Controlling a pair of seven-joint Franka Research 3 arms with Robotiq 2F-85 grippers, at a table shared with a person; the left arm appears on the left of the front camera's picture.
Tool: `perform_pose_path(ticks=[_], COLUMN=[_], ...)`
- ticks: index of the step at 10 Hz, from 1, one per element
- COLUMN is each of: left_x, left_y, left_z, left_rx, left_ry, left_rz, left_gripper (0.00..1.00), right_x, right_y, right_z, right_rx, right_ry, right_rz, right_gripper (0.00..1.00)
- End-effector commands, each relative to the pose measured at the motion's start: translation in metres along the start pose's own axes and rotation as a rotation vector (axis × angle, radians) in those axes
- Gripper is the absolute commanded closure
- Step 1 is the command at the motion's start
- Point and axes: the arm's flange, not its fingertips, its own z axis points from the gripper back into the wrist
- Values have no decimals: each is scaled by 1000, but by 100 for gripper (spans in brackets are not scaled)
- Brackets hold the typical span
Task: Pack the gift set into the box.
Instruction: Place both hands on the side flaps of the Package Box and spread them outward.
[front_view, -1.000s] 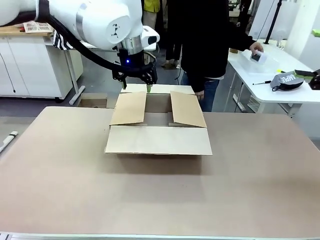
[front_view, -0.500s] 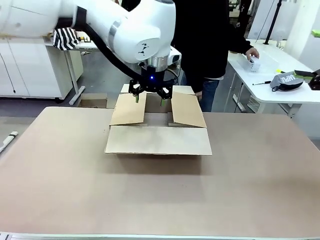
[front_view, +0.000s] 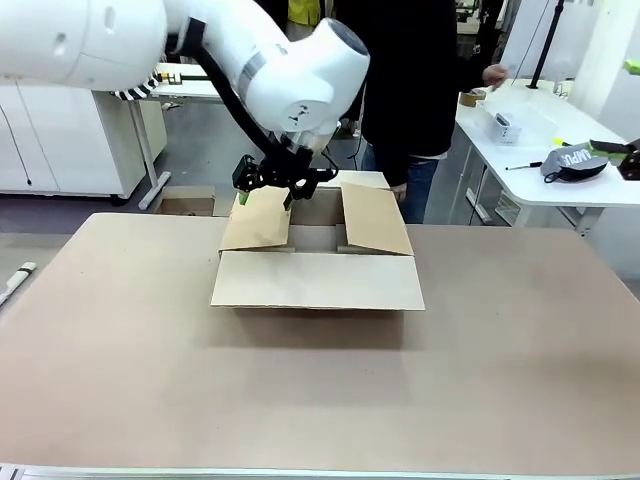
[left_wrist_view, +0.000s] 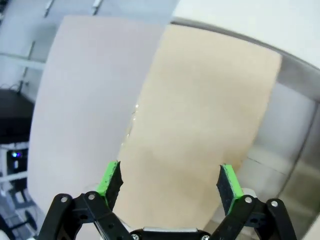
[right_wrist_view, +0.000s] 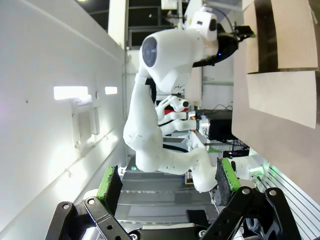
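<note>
The box (front_view: 315, 280) stands at the far middle of the brown table with its front and back flaps spread open and its left and right flaps leaning inward over the opening, a gap between them. My left gripper (front_view: 265, 200) hangs open just above the box's left flap (front_view: 258, 218). In the left wrist view its green pads (left_wrist_view: 111, 177) straddle that flap (left_wrist_view: 200, 125) with nothing between them. A grey item with white lettering, the gift set (front_view: 572, 160), lies on the white side table at the far right. My right gripper (right_wrist_view: 168, 181) is open and empty, away from the box (right_wrist_view: 287, 35), facing the left arm (right_wrist_view: 170, 55).
A person in a dark top (front_view: 420, 80) stands behind the box with one hand (front_view: 495, 72) raised over the white side table (front_view: 500, 160). A small clear container (front_view: 503, 124) sits there. A low carton (front_view: 185, 203) rests on the floor at the left.
My left gripper has come down lower over the box's left flap and rolled at the wrist. The person's hand has lifted off the side table.
</note>
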Motion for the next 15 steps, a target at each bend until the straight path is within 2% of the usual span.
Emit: perform_pose_path(ticks=[1,5,8,11,15], left_x=[-1,0,0,0,-6], left_y=[-19,-24,-46,-45,-36], left_z=[-1,-3,-10,-13,-11], left_rx=[43,-5,-5,54,220], left_ry=[30,28,35,41,36], left_rz=[9,-48,-141,-148,-177], left_gripper=[0,0,0,0,0], right_x=[1,1,1,1,1], right_y=[1,1,1,1,1], right_z=[0,0,0,0,0], right_rx=[10,10,10,10,10], right_ry=[6,6,6,6,6], right_rz=[18,18,18,18,18], right_gripper=[0,0,0,0,0])
